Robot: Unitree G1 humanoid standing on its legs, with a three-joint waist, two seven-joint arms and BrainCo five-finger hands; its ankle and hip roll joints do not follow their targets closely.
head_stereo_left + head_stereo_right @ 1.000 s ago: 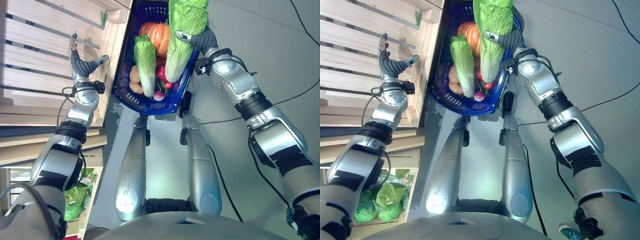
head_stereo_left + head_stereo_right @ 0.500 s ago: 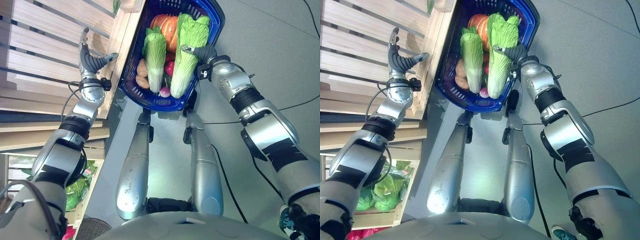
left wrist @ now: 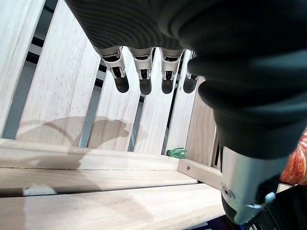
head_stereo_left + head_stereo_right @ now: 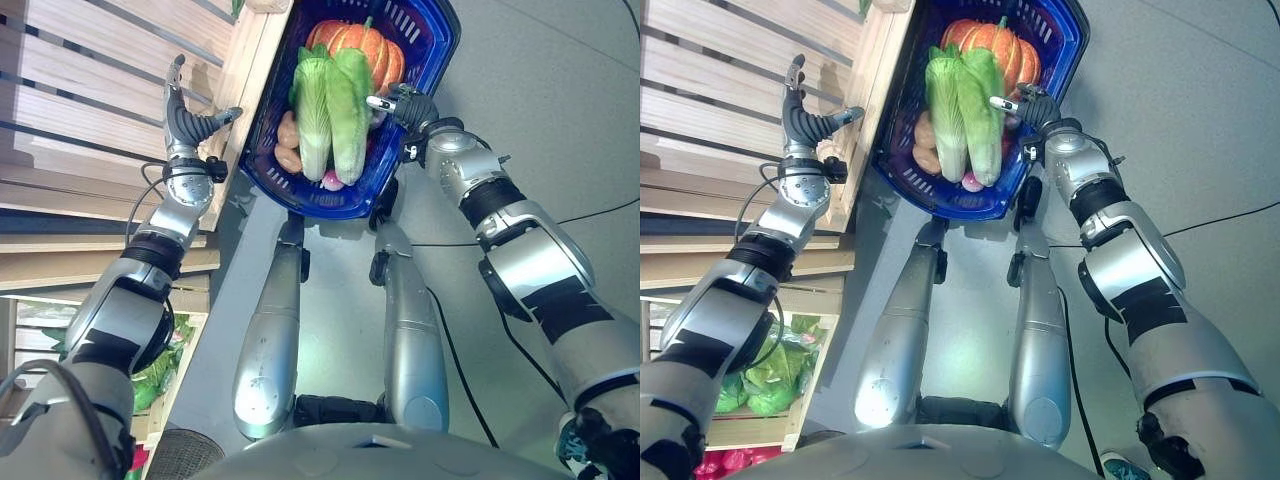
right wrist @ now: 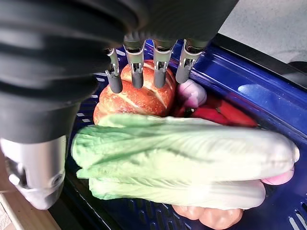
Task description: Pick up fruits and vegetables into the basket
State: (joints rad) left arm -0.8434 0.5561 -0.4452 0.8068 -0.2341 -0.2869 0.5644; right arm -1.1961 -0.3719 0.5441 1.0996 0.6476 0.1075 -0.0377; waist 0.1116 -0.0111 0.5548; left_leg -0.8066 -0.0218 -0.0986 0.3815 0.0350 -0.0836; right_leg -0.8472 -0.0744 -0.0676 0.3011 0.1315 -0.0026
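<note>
Two cabbages (image 4: 333, 110) lie side by side in the blue basket (image 4: 425, 75) w/ pumpkin (image 4: 992, 50). Right robot hand (image 4: 402, 104) released, fingers straight above them; lift clear w/o snagging leaves. Left robot hand (image 4: 800, 118) spread by wooden shelf (image 4: 90, 90).

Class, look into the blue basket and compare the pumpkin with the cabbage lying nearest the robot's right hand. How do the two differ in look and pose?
The pumpkin is orange, round and ribbed, with a short stem; the cabbage is long and narrow, green at its leaves and pale toward its base. The pumpkin sits at the basket's far end, while the cabbage lies lengthwise on top of the other produce. Both rest inside the blue basket, untouched by the open right hand.
</note>
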